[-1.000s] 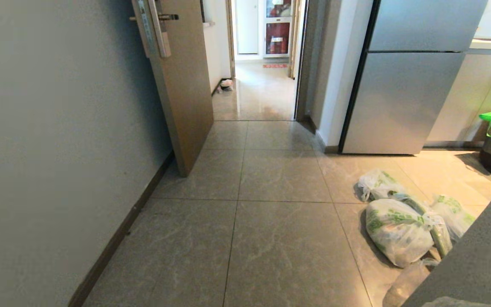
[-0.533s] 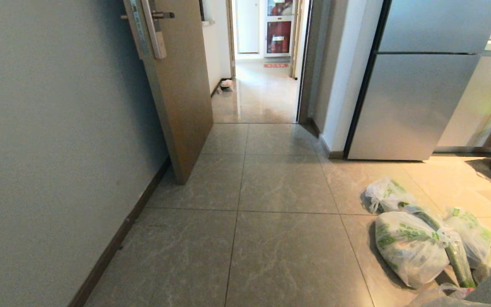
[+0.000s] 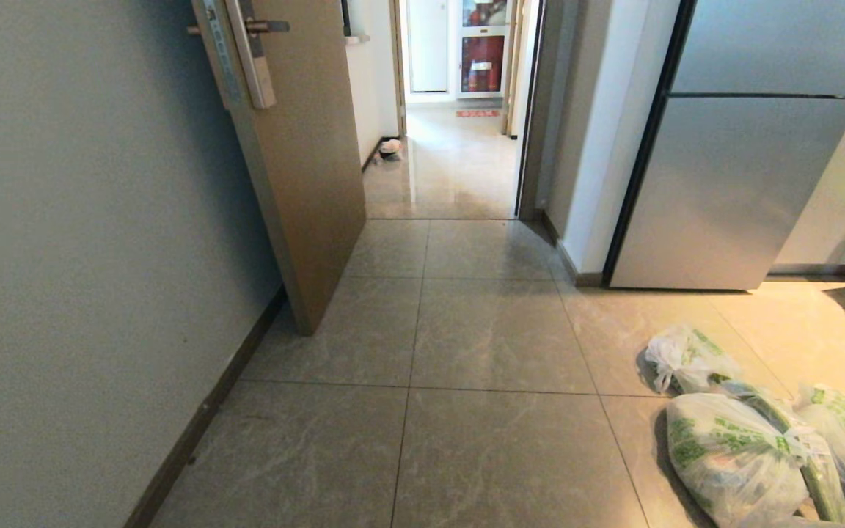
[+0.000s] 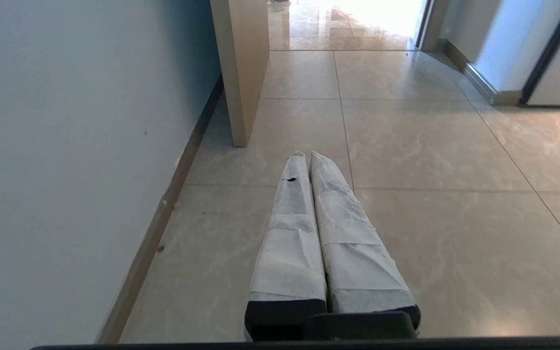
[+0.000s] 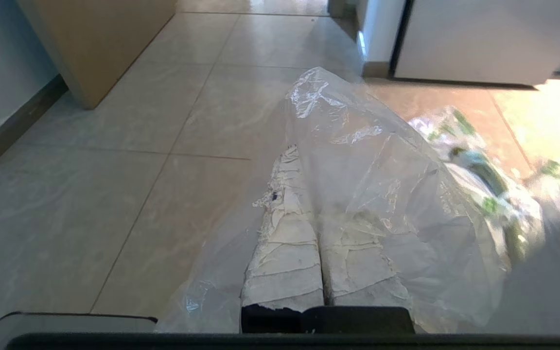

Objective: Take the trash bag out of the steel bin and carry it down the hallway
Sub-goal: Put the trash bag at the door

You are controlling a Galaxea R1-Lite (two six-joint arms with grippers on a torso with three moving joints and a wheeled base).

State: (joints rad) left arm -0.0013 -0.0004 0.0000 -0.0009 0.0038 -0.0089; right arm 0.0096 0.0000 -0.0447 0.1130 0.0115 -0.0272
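Observation:
The trash bag [image 5: 382, 184], thin clear crinkled plastic, drapes over and beside my right gripper [image 5: 298, 151] in the right wrist view. That gripper's white-wrapped fingers are pressed together on a fold of the bag. My left gripper [image 4: 306, 155] hangs low over the floor tiles near the left wall, shut with nothing in it. The hallway [image 3: 459, 161] lies straight ahead through the doorway, with glossy beige tiles. The steel bin is out of view. Neither arm shows in the head view.
An open wooden door [image 3: 298, 169] juts out from the grey wall [image 3: 85, 257] on the left. A steel fridge [image 3: 745, 183] stands to the right of the doorway. White grocery bags with green print [image 3: 738, 455] lie on the floor at the lower right.
The whole head view has shifted: the camera has moved forward toward the doorway. The door edge and the grocery bags now sit nearer and lower in the picture.

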